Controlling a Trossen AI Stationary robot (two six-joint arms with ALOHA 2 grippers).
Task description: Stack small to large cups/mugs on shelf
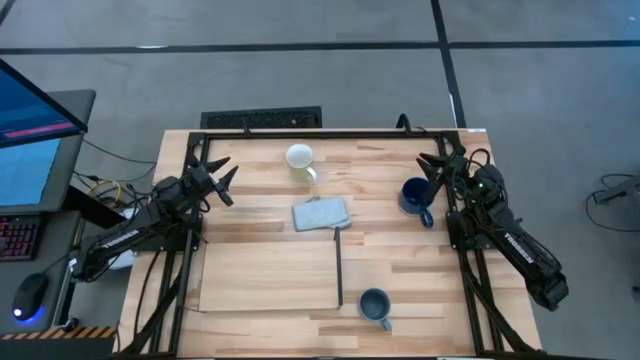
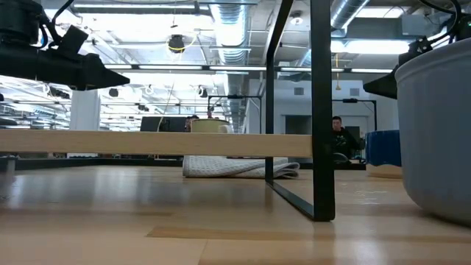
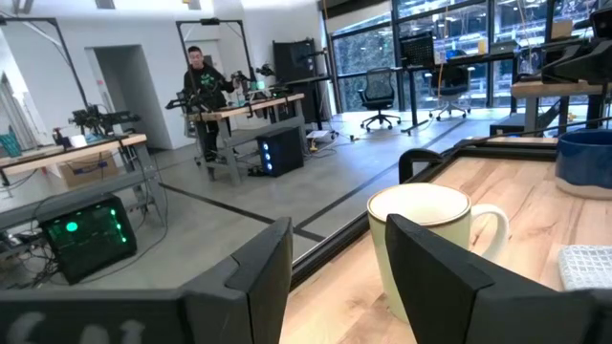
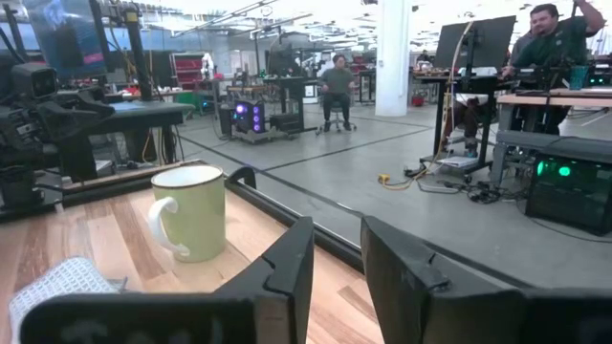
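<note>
Presently: my right gripper (image 1: pixel 432 162), fingers apart, sits right of centre just beside the navy mug (image 1: pixel 414 195); my left gripper (image 1: pixel 222 180), also apart, waits left.

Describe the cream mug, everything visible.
The cream-white mug stands upright on the butcher-block tabletop near the far edge, off the shelf. It looks like glazed ceramic, pale cream with a faint green tint in the wrist views. It is a straight-walled cylinder with a rounded rim and one loop handle. Its mouth is open; the inside is not visible enough to judge contents. The grey folded cloth lies close by, apart from it. Nothing touches it; no gripper holds it.
</note>
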